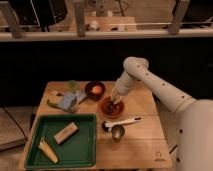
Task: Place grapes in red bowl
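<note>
Hand [116,101] is hanging low over the red bowl [103,109], its tip a little above the rim. I cannot tell whether it is gripping or empty.

Nearest the camera, a green tray [30,150] is lying at the front left of the tabletop [145,150], carrying a yellow piece [48,150] and a tan block [66,133]. Just right of the tray a metal cup [117,132] is standing, and a white spoon [125,121] is lying just behind it. Beyond the spoon the red bowl is sitting mid-tabletop. The dark grapes [111,106] are showing inside it, directly under the hand, but I cannot tell whether they are resting on the bottom or hanging from the hand. Farther back and left, a brown bowl [90,86] is holding an orange ball [96,90], with a blue packet [67,101] beside it.

By my judgement the placing is at or near its end. Doing it well called for a release low and central in the bowl, so no berry would roll over the rim. After that comes a straight lift, without nudging the bowl's wall toward the spoon and cup.

The arm [160,92] is coming in from the right and peaking at a joint behind the bowl. Its last link is slanting down and left, so the hand is pointing almost straight down.
</note>
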Motion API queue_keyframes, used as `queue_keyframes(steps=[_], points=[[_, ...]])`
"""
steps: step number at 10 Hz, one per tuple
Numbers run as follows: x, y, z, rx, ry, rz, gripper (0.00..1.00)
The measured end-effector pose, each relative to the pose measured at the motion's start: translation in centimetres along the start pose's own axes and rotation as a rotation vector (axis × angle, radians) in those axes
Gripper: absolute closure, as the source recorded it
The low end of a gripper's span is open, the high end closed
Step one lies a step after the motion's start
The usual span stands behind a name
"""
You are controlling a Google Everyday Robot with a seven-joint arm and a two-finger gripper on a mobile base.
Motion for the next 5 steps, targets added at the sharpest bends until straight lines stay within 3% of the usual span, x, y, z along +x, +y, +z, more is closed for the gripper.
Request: queue_keyframes(steps=[5], points=[[0.62, 0.68, -0.73, 0.008, 0.004, 0.014, 0.2]])
